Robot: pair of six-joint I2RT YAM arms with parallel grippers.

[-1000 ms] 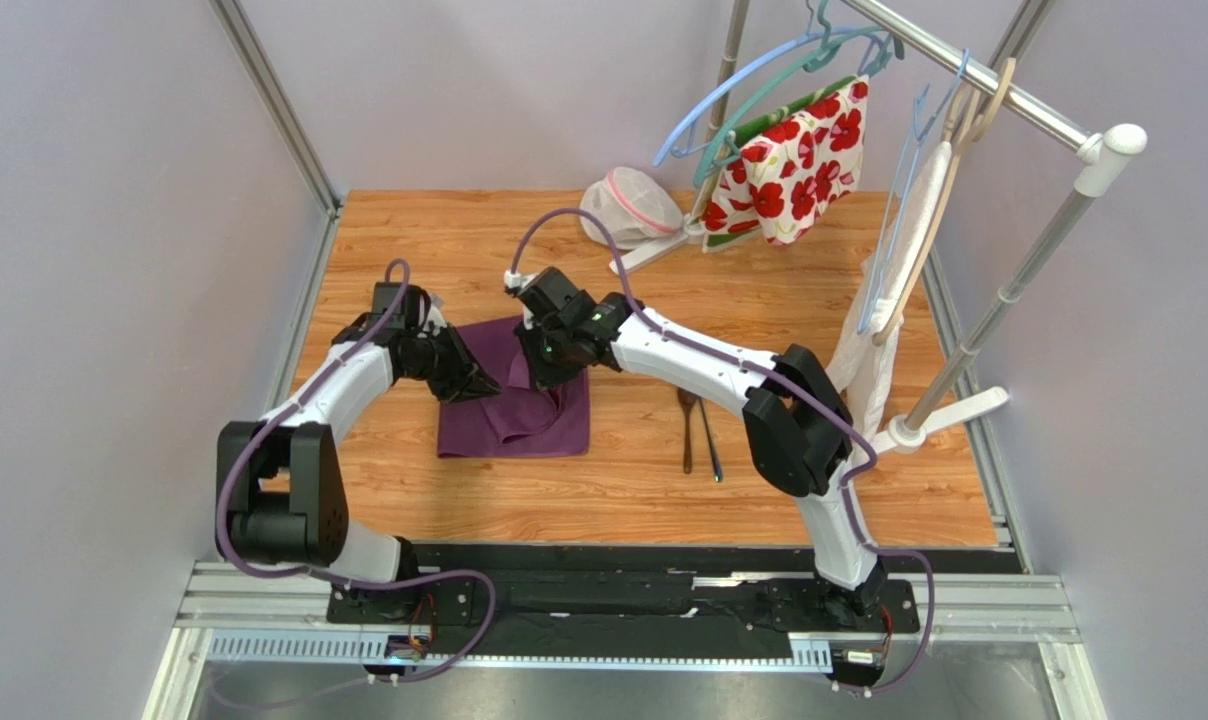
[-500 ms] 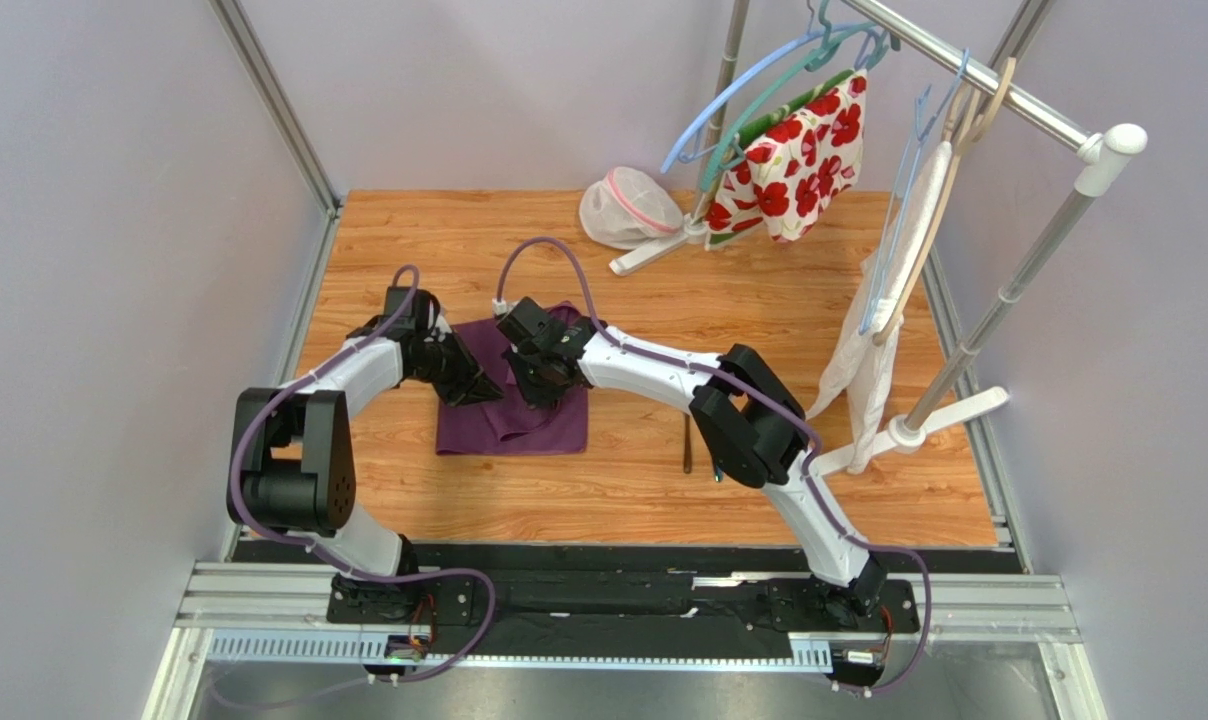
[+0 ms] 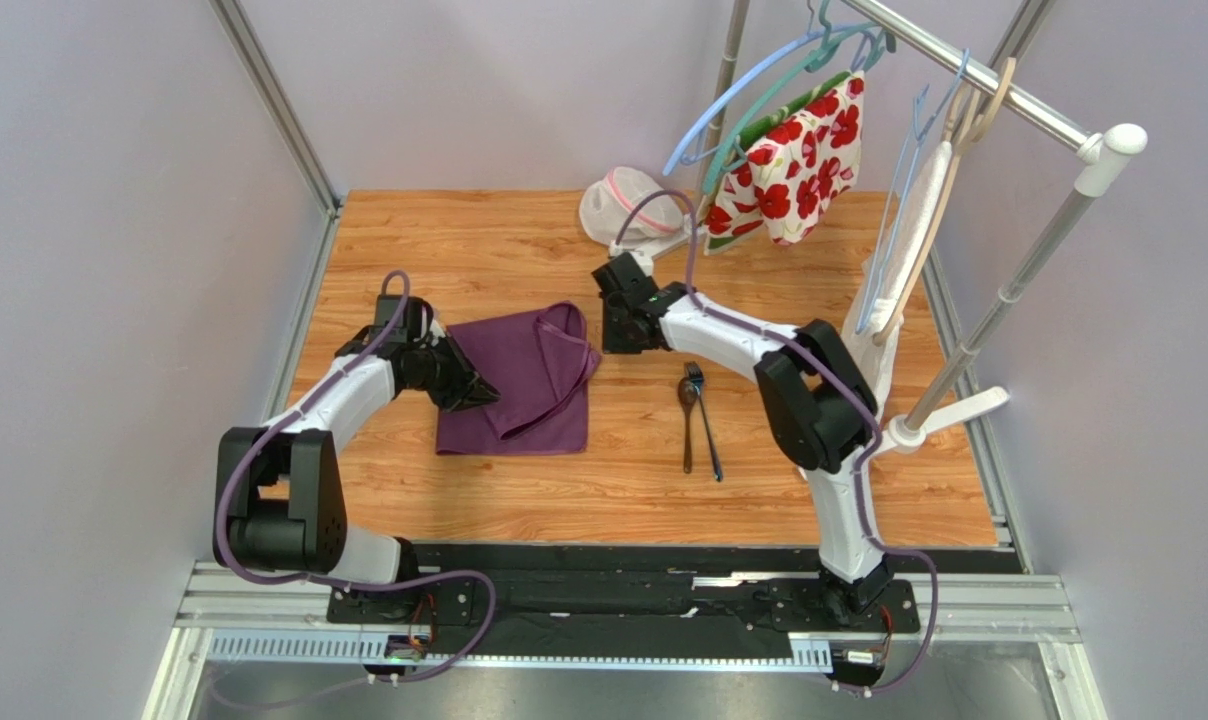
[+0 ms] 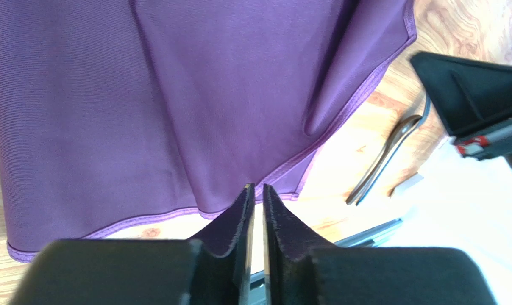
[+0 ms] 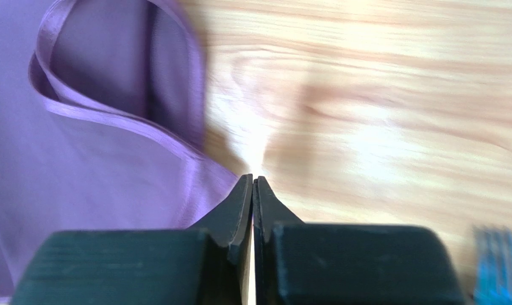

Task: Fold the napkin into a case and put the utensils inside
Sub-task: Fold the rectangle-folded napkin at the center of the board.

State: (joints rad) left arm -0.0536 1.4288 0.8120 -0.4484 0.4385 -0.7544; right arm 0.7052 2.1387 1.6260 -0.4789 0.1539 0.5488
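The dark purple napkin (image 3: 523, 383) lies on the wooden table, partly folded, with a loose looped corner at its far right (image 5: 80, 127). My left gripper (image 3: 475, 393) hovers at the napkin's left edge. In the left wrist view its jaws (image 4: 256, 187) stand a narrow slit apart over the hem of the napkin (image 4: 144, 95), and no cloth is between them. My right gripper (image 3: 613, 333) hovers over bare wood just right of the napkin, shut and empty (image 5: 253, 178). The two dark utensils (image 3: 696, 420) lie side by side to the right of the napkin, also seen as utensils (image 4: 383, 165).
A white mesh pouch (image 3: 625, 203) sits at the back of the table. A clothes rack (image 3: 1001, 315) stands at the right with hangers, a red-flowered cloth (image 3: 791, 150) and a white cloth (image 3: 881, 330). Its white foot (image 3: 948, 420) reaches onto the table.
My right gripper has left the napkin and drawn back a little to the right, uncovering the utensils. The napkin's right part now lies folded over. The left gripper has barely moved.
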